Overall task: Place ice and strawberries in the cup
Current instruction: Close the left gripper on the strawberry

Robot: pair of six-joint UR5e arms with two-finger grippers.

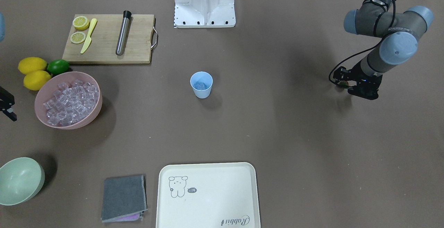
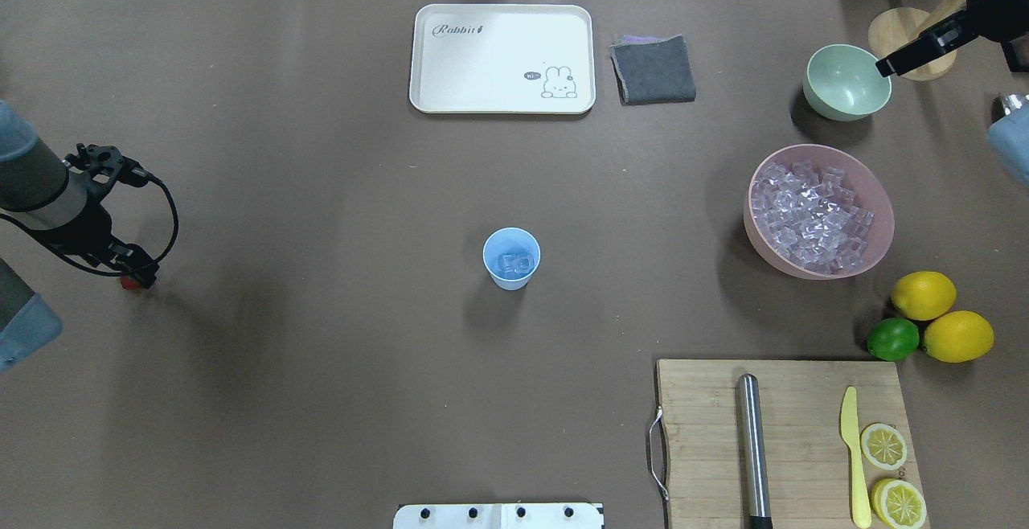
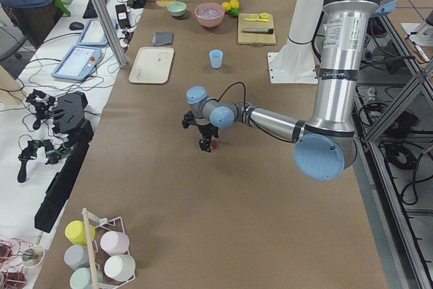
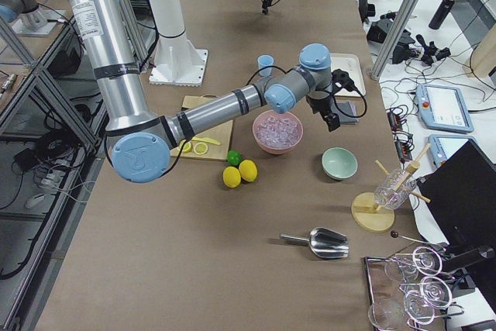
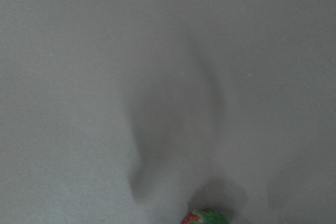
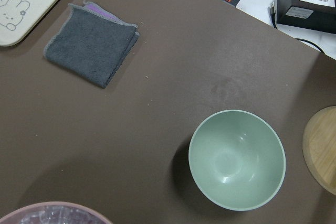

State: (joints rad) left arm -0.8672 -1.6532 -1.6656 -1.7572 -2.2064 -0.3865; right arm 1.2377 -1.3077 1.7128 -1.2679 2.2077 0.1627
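Desk (image 2: 321,191): brown covering.

- Small light-blue plastic cup (image 2: 511,258): upright at mid-desk, standing alone. A few clear cubes are already inside it.
- Clear glassy ice cubes (image 2: 812,215): the bulk is heaped in the round pink bowl (image 2: 883,199) on the robot's right.
- Small red strawberry with green cap (image 2: 129,282): on the desk far to the robot's left, well apart from the cup.
- Left gripper (image 2: 143,276): low over the desk, tip right at the strawberry. Cannot tell whether the jaws are apart or clamped on the berry. The left wrist view shows only the berry's top at its lower edge.
- Right gripper (image 2: 888,65): raised beside the empty pale green bowl (image 2: 846,83). Jaw state cannot be told. The right wrist view looks down on that bowl.
- Cream rectangular tray (image 2: 498,63): at the far edge, printed "Rabbit" in script with a line-drawn rabbit. The small speech bubble is too small to read.
- Folded grey cloth (image 2: 653,69): just beside the tray.
- Wooden cutting board with metal handle (image 2: 796,432): it carries a steel cylinder with a black end (image 2: 752,449), a yellow plastic knife (image 2: 854,457) and two lemon halves (image 2: 883,446).
- Two whole lemons (image 2: 923,294) and a green lime (image 2: 892,338): clustered between the board and the pink bowl.
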